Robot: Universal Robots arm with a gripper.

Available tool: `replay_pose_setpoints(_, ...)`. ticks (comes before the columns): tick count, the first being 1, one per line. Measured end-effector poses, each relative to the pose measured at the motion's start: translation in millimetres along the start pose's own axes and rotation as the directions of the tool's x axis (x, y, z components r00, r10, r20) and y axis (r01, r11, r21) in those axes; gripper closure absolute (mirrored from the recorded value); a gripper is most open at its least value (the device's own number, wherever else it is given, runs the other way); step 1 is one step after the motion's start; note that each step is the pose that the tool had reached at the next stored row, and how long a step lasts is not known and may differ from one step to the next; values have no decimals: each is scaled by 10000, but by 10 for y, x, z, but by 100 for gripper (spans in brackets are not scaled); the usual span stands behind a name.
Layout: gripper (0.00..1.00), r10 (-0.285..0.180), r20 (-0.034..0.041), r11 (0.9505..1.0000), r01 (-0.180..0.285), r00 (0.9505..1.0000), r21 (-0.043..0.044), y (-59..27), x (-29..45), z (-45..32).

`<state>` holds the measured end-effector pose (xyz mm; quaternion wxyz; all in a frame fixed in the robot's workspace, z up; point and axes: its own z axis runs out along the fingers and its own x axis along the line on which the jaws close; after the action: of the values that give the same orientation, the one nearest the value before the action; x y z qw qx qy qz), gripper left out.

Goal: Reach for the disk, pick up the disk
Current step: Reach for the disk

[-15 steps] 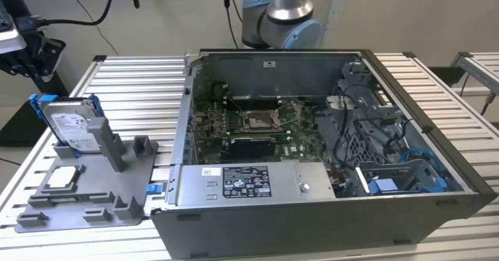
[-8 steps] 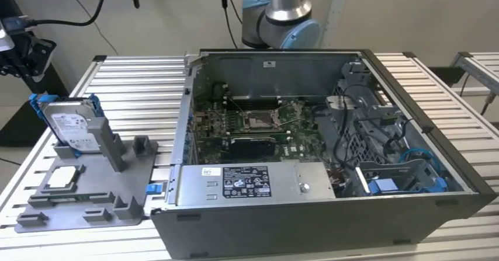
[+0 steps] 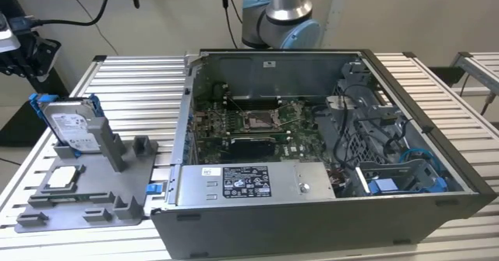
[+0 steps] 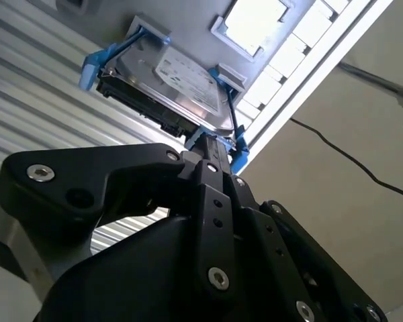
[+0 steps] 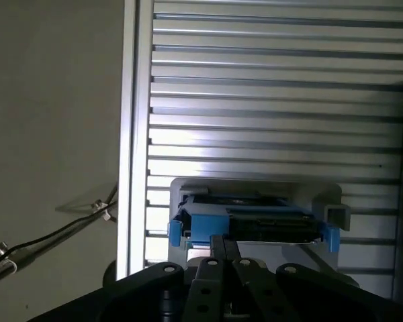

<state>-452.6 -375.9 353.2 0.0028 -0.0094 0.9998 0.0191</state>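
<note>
From the exterior view, can make out the disk (image 3: 72,126) at about nine o'clock from the open computer case (image 3: 312,226), stood on edge in a slot of the grey holder (image 3: 93,199) with the label facing out; propped that way, most likely, to leave the upper edge of the blue frame (image 3: 34,104) free for a grab from above (small chip (image 3: 64,179) lying flat on the same holder, at six o'clock from the disk). In the second wrist view, looking along the gripper (image 4: 211,144) toward that frame: black fingers (image 4: 211,194) seemingly drawn together, clamped on nothing, tips close to the frame's edge, though cannot tell whether touching. In the first wrist view, much the same: gripper lined up edge-on with the disk, near it, probably aimed at the frame rather than the bare metal, with nothing lifted yet off the slatted table (image 5: 269,100).
</note>
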Motion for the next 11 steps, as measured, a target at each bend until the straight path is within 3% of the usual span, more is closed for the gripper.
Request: replay_pose_setpoints(11,100,-1,-1,10000,1,10000,1,-1,-18,0)
